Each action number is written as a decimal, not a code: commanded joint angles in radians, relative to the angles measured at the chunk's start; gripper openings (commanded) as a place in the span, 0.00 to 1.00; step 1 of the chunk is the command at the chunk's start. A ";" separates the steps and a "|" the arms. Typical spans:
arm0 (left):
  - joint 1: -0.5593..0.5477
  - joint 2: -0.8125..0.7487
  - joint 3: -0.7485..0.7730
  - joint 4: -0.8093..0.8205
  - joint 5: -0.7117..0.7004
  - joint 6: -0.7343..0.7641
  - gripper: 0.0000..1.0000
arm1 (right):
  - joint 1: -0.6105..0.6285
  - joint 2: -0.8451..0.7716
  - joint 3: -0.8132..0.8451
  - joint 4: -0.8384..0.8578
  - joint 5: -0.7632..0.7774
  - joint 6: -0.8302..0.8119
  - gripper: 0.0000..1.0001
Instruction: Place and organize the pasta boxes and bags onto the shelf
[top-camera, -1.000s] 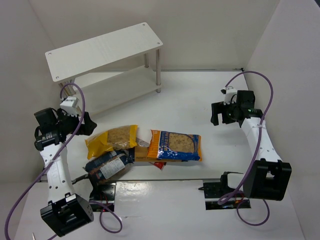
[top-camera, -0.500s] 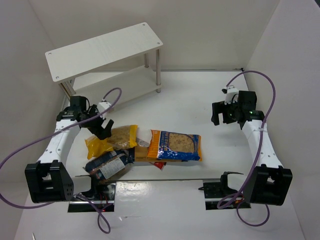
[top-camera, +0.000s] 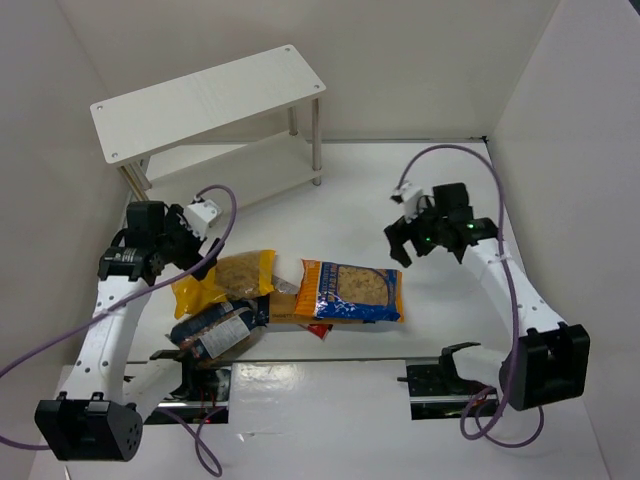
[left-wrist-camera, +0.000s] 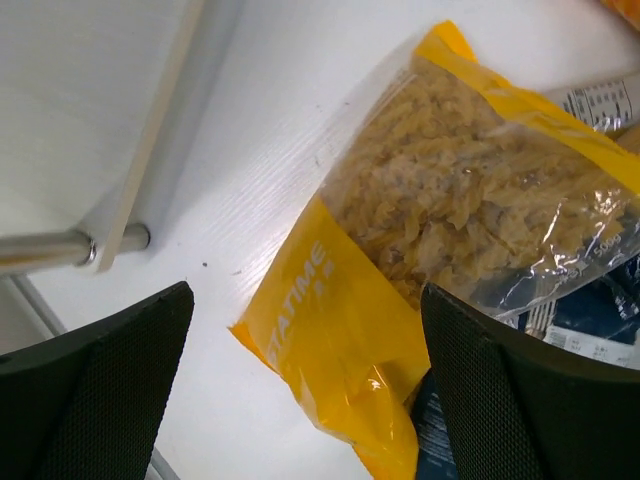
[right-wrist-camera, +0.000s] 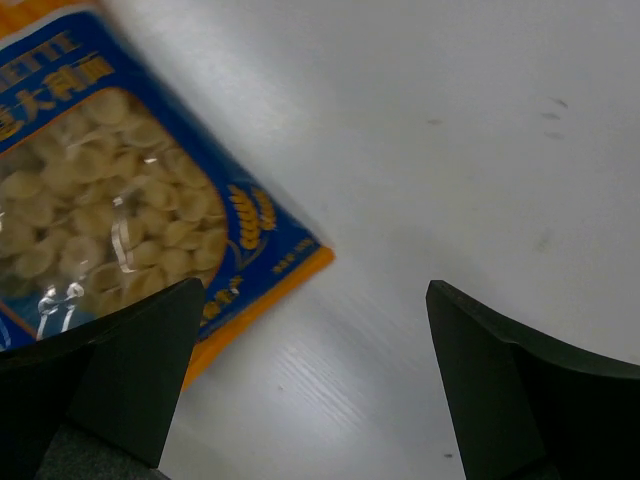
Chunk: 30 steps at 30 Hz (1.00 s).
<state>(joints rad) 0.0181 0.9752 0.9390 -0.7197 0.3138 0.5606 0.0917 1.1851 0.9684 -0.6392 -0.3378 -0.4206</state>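
The white two-tier shelf (top-camera: 210, 100) stands at the back left. The yellow bag (top-camera: 225, 280) of tan pasta, the dark blue-black bag (top-camera: 215, 330) and the blue bag (top-camera: 350, 290) with an orange end lie in a pile in the middle. A strip of orange carton (top-camera: 287, 300) shows between them, mostly hidden. My left gripper (top-camera: 188, 262) is open above the yellow bag's (left-wrist-camera: 430, 230) left end, which lies between its fingers (left-wrist-camera: 530, 400). My right gripper (top-camera: 397, 243) is open over bare table, just right of the blue bag's (right-wrist-camera: 110, 200) orange end.
The shelf's silver leg (left-wrist-camera: 60, 250) and lower board (left-wrist-camera: 80, 100) are close on the left of my left gripper. White walls enclose the table on three sides. Purple cables loop from both arms.
My right arm has swung left, toward the blue bag. My left arm has shifted and turned, its gripper now pointing down at the yellow bag's left end.
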 joint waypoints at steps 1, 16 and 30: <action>0.020 -0.050 0.055 0.049 -0.065 -0.192 1.00 | 0.170 0.018 0.020 -0.068 0.008 -0.173 1.00; 0.240 -0.099 -0.025 0.161 0.133 -0.291 1.00 | 0.752 0.070 0.041 -0.234 0.091 -0.256 1.00; 0.240 -0.099 -0.034 0.161 0.142 -0.281 1.00 | 0.766 0.249 -0.025 -0.114 0.193 -0.238 1.00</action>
<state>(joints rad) 0.2527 0.8825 0.9096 -0.5972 0.4248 0.2848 0.8486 1.4147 0.9520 -0.8108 -0.1814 -0.6670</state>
